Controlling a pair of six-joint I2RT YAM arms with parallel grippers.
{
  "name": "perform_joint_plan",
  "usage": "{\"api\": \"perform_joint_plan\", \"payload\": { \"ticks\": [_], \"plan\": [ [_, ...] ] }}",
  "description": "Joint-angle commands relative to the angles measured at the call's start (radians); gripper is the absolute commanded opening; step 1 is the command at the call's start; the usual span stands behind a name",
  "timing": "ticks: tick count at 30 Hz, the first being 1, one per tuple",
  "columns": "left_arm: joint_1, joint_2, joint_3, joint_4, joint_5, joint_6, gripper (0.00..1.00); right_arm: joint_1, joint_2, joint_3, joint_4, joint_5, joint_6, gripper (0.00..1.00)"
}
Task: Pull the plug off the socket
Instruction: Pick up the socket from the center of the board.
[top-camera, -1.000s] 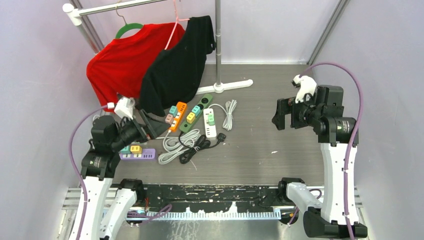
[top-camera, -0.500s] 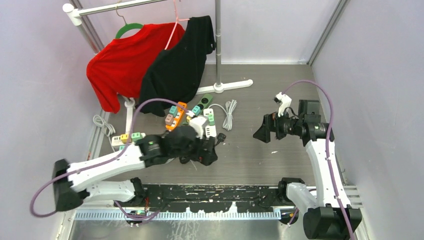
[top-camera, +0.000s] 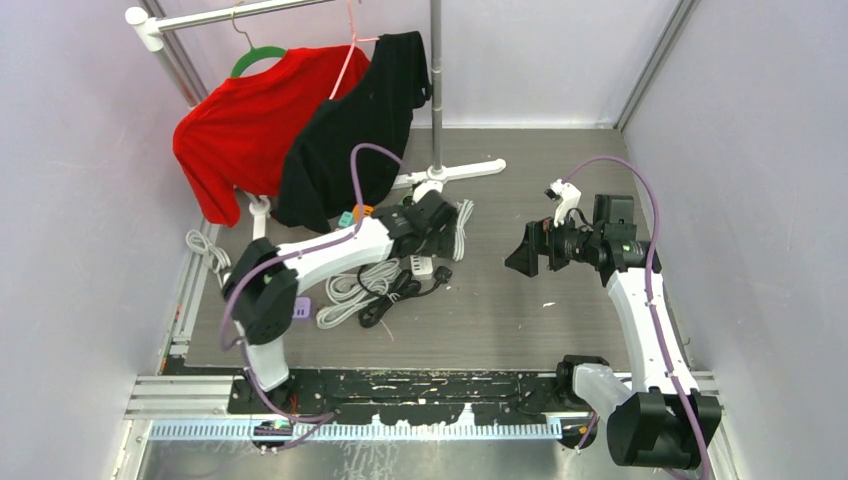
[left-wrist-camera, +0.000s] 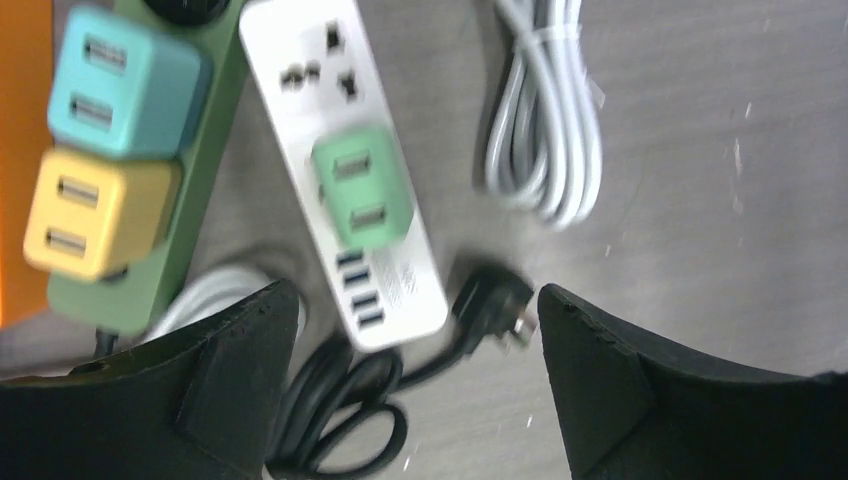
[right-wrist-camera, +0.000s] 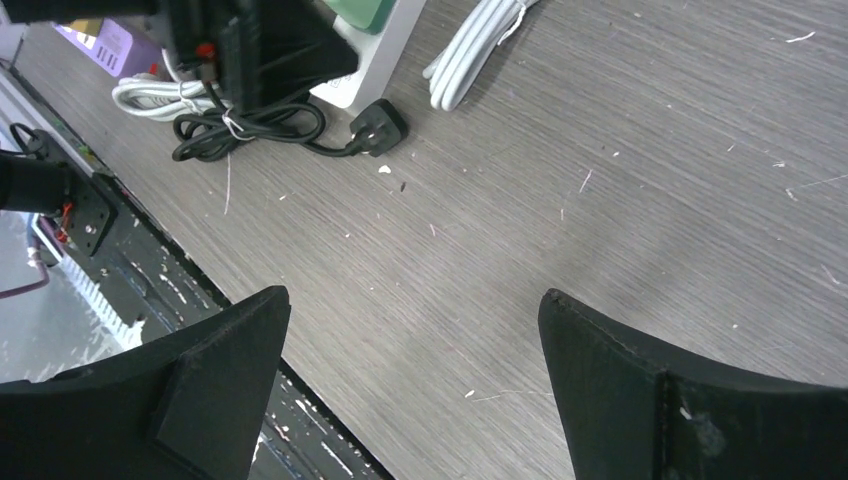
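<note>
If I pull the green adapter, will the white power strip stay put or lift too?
Likely lifts too: the white power strip looks slim and light, with nothing holding it down. The green adapter looks blocky and rigid, so should grip firmly.

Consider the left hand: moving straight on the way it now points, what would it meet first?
Probably the green plug, which stands proud of the white power strip framed by the open left hand. The strip's near end lies in that line too, and depth is unclear from the wrist view.
</note>
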Motion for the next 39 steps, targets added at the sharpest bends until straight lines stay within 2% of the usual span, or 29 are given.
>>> {"api": "perform_joint_plan", "payload": {
  "ticks": [1,3,8,16,22,28,32,39],
  "plan": [
    [0.0,0.115,0.193,-0.112,-0.098,0.024,0.88,-0.004,-0.021,0.002,0.057,0.015,0.007,0.99],
    [0.006,0.161,0.241,-0.138,-0.129,0.021,0.84,-0.004,-0.02,0.0,0.059,0.015,0.01,1.0],
    [0.024,0.211,0.282,-0.148,-0.158,-0.001,0.83,-0.004,-0.03,-0.004,0.063,0.027,0.008,0.99],
    [0.033,0.217,0.224,-0.12,-0.167,-0.046,0.82,-0.002,-0.039,-0.01,0.071,0.033,0.011,1.0],
    [0.047,0.252,0.19,-0.074,-0.107,-0.073,0.72,0.004,-0.038,-0.009,0.071,0.025,0.016,0.99],
    [0.052,0.288,0.186,-0.063,-0.093,-0.075,0.69,0.023,-0.039,-0.008,0.07,0.03,0.016,1.0],
    [0.052,0.301,0.167,-0.043,-0.072,-0.071,0.58,0.025,-0.06,-0.012,0.068,0.039,0.015,1.0],
    [0.053,0.255,0.185,-0.041,-0.046,-0.03,0.19,0.025,-0.067,-0.014,0.068,0.041,0.015,0.99]
  ]
}}
